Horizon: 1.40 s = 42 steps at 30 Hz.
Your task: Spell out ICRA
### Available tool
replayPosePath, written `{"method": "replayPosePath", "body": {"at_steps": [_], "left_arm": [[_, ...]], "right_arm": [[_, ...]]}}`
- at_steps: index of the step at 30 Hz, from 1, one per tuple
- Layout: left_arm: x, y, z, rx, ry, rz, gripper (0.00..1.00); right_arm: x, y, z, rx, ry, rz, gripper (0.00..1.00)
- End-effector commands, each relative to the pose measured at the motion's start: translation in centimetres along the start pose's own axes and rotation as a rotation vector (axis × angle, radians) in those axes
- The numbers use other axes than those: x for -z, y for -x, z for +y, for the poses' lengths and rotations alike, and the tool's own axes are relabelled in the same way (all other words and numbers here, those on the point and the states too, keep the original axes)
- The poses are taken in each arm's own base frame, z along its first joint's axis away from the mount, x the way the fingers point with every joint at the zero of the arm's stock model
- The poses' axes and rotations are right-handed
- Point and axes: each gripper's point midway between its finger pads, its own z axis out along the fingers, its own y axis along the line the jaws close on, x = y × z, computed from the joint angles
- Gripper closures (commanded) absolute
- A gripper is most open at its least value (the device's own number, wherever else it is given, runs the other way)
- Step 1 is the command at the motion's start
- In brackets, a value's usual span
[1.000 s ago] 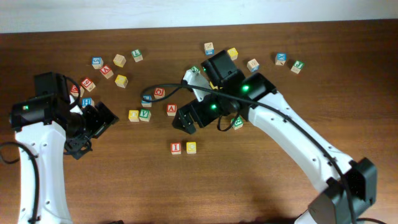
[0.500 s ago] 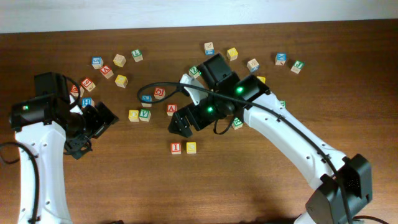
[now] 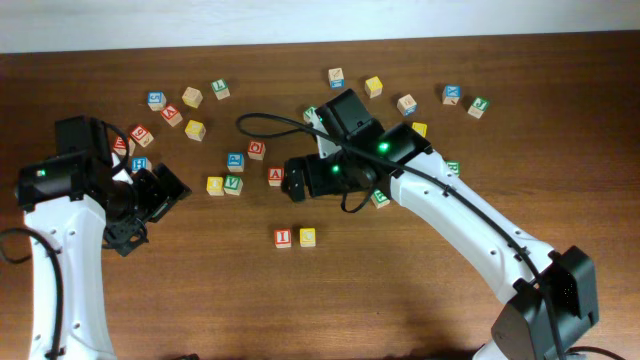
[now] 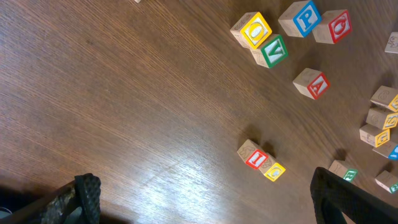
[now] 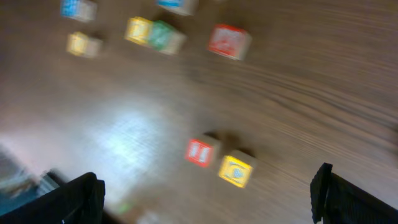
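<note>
Red-faced I cube point(image 3: 283, 238) and yellow-faced C cube point(image 3: 307, 237) stand side by side, a small gap apart, on the wooden tabletop point(image 3: 400, 310). C sits to the right of the I cube as the overhead view reads. I judge the first two letters of the word to be set.

The red-faced A cube point(image 3: 276, 176) lies apart from the I cube, on its far side, and is not yet in line. As for the R cube, several green cubes lie scattered farther from the I cube, and I cannot tell from these views which one carries that letter. Two letters are therefore left to place: R against the C, then A after it.

My right hand point(image 5: 206, 175) hovers on the far side of the I cube, just beside the A cube. Its fingers are spread as wide as they go, one at each lower corner of the blurred wrist view. Only bare wood and the I and C pair show between them, so it holds nothing. My left hand point(image 4: 202, 178) hangs well to the left of the I cube, equally wide open and empty.
</note>
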Motion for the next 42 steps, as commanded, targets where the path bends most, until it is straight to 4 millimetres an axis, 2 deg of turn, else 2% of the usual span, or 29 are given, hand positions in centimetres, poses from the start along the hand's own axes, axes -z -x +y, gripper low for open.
{"method": "replayPosePath", "body": {"at_steps": [1, 6, 10, 12, 16, 19, 21, 23, 30, 32, 36, 42], "left_arm": [[0.9, 0.3, -0.4, 0.005, -0.023, -0.027, 0.01], [0.9, 0.3, -0.4, 0.005, -0.023, -0.027, 0.01], [0.9, 0.3, -0.4, 0.005, -0.024, -0.027, 0.01], [0.9, 0.3, -0.4, 0.005, -0.024, -0.027, 0.01], [0.9, 0.3, -0.4, 0.005, -0.023, -0.027, 0.01], [0.9, 0.3, -0.4, 0.005, -0.023, -0.027, 0.01], [0.9, 0.3, -0.4, 0.005, -0.024, -0.027, 0.01], [0.9, 0.3, -0.4, 0.005, -0.023, -0.027, 0.01], [0.9, 0.3, -0.4, 0.005, -0.023, -0.027, 0.01], [0.9, 0.3, -0.4, 0.005, -0.023, -0.027, 0.01], [0.9, 0.3, -0.4, 0.005, -0.023, -0.027, 0.01], [0.9, 0.3, -0.4, 0.005, -0.024, -0.027, 0.01]], "right_arm": [[0.3, 1.1, -4.8, -0.149, -0.271, -0.105, 0.02], [2.2, 3.1, -8.6, -0.164, -0.499, -0.249, 0.02], [2.9, 3.7, -10.4, -0.181, -0.569, -0.279, 0.02], [2.2, 3.5, -10.4, -0.19, -0.545, -0.251, 0.02], [0.7, 2.5, -8.5, -0.197, -0.419, -0.174, 0.02], [0.9, 2.2, -9.0, -0.193, -0.44, -0.165, 0.02], [1.4, 2.2, -10.1, -0.21, -0.479, -0.167, 0.02], [2.2, 2.1, -12.1, -0.251, -0.517, -0.156, 0.02], [7.1, -0.8, -22.2, -0.517, -0.667, -0.044, 0.02], [7.9, -1.7, -23.5, -0.576, -0.666, -0.014, 0.02], [8.6, -2.5, -24.7, -0.629, -0.662, 0.011, 0.02], [8.8, -2.8, -24.8, -0.635, -0.666, 0.02, 0.02]]}}
